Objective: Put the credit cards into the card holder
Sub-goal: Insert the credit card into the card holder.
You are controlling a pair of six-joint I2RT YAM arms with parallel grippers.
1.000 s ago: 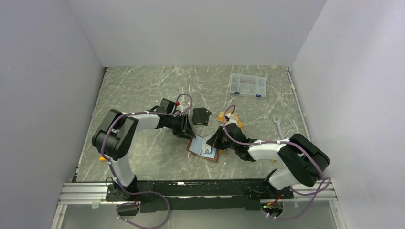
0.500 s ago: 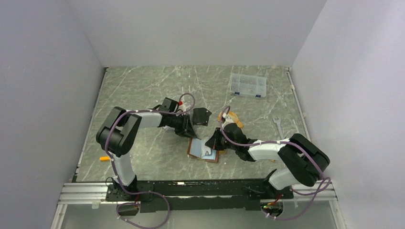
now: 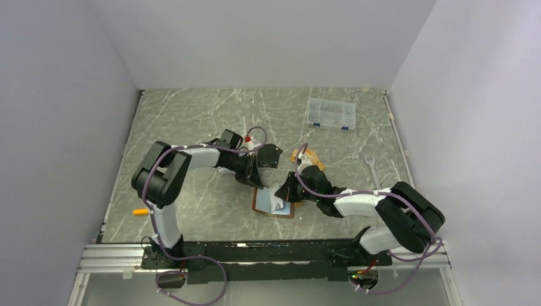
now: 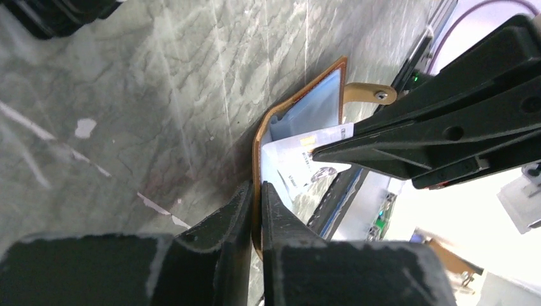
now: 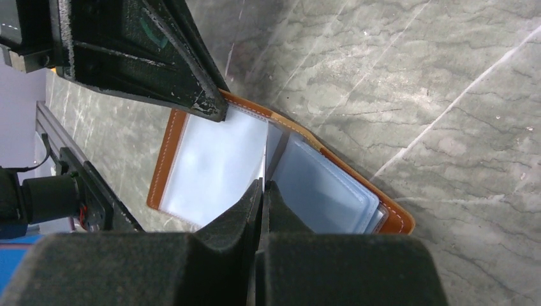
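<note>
The tan-brown card holder (image 3: 266,205) lies open on the table, its clear inner pockets (image 5: 322,191) facing up. My left gripper (image 3: 253,180) is shut on the far edge of its leather cover (image 4: 256,153), as the left wrist view (image 4: 256,188) shows. My right gripper (image 3: 284,192) is shut on a white printed credit card (image 4: 306,159), seen edge-on between the fingers (image 5: 262,185), with its lower edge at the holder's middle fold. Black cards (image 3: 269,155) and orange-gold cards (image 3: 306,159) lie behind the holder.
A clear plastic compartment box (image 3: 330,114) stands at the back right. A wrench (image 3: 372,167) lies behind the right arm. A small orange item (image 3: 140,211) lies at the near left. White walls close in the table.
My left gripper has shifted a little nearer, taking the holder's edge with it. The holder has turned slightly. My right gripper stays over it with the card.
</note>
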